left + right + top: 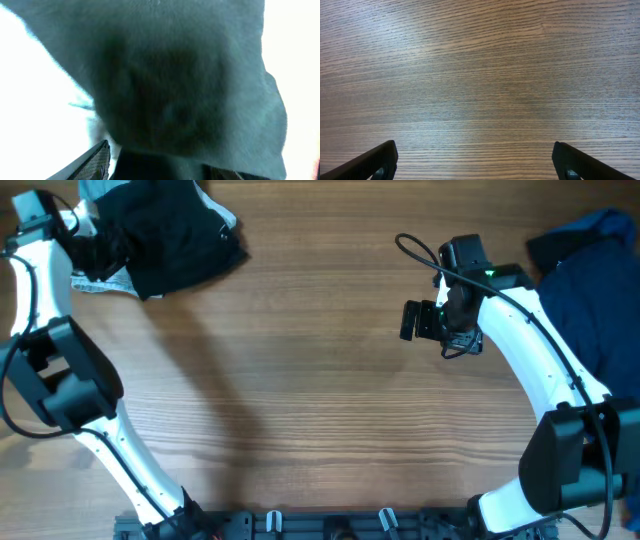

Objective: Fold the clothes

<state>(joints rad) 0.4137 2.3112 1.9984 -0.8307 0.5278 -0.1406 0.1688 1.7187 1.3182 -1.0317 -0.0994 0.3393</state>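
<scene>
We look down on a wooden table (300, 390) with a robot arm on each side. Our landmark is a black garment (185, 235) lying fairly smooth at the far left corner. The left gripper (100, 242) sits at the left edge of this black garment, pressed into the cloth. Its wrist camera is filled by dark fabric hanging close to the lens, so we cannot tell whether the jaws are open or clamped on a fold. A sliver of pale blue fabric (97, 190) shows just beyond the black garment's upper left corner, too small to identify with confidence. Well to the right of the black garment, over bare wood, the right gripper (412, 320) hovers with its jaws spread wide and nothing between them. Farther right again, at the opposite end of the table, lies a dark blue garment (590, 290), partly under the right arm. We judge the folding already begun, since the black garment is fairly flat with straight edges. The risk we see is a blind grasp: the left gripper may catch several layers at once and drag the whole garment, or push cloth off the table edge just beside it.
</scene>
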